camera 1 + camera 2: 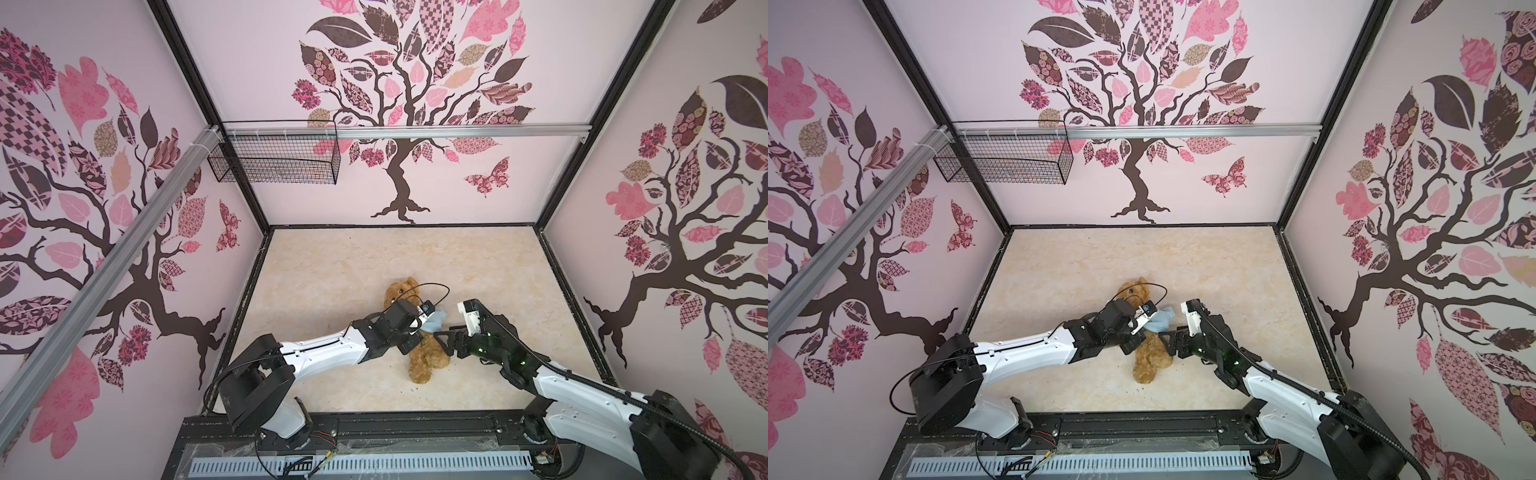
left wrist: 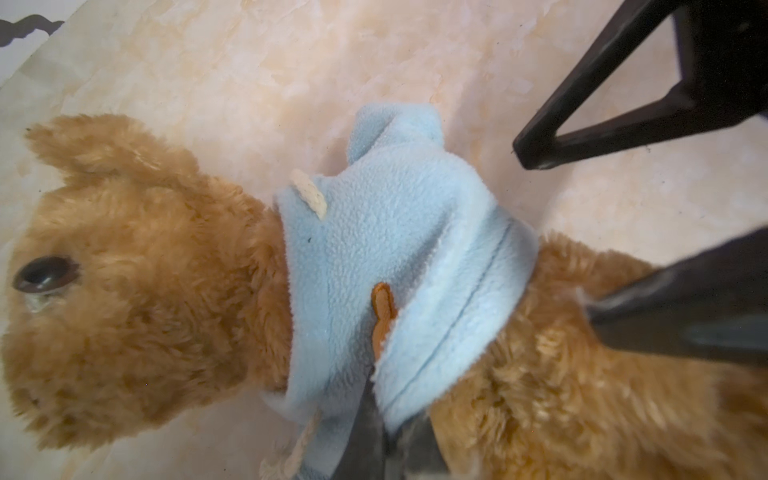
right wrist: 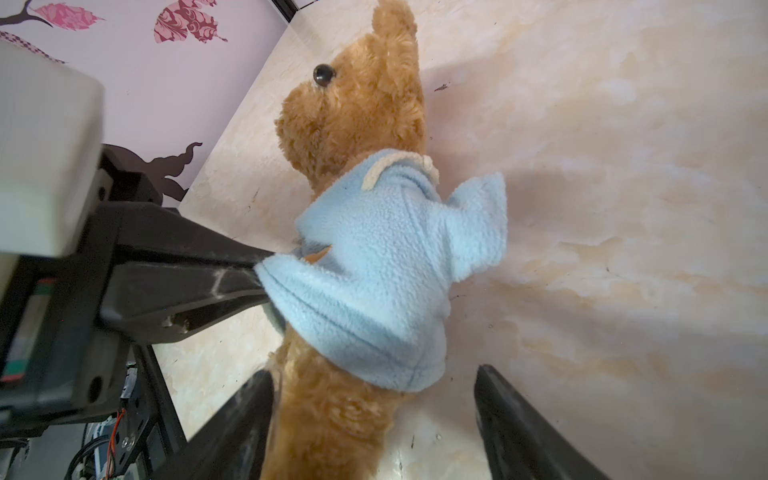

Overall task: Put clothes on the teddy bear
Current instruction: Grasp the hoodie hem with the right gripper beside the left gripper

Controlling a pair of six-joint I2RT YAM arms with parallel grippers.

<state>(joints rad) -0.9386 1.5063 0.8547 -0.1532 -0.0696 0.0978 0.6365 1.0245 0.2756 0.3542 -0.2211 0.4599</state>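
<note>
A: Starting left. Found the left gripper (image 3: 259, 270) pinched tight on the hem of the hoodie (image 3: 374, 257), jaws together on the cloth.
B: Middle?
A: Found the teddy bear (image 1: 426, 361) flat on its back on the table (image 1: 374, 257), near the front middle, head toward the far wall, between the two grippers. Hoodie past the head, bunched round neck and chest; belly and legs bare.
B: Right side?
A: Found the right gripper (image 3: 374, 372) spread wide, straddling the belly just below the hem, gripping nothing.
B: Likely trouble?
A: Could drag the whole bear instead of sliding fleece down, with pull from one side only. Could lose the hem from so thin a pinch. Could catch fur rather than cloth, closing the right jaws that near the belly.
B: Hard to make out?
A: Cannot find either bear arm; one sleeve (image 3: 478, 232) sticking out flat, possibly empty. Only a sliver of the orange patch (image 2: 382, 316). In both top views, chest hidden beneath the left arm (image 1: 324, 353)
</note>
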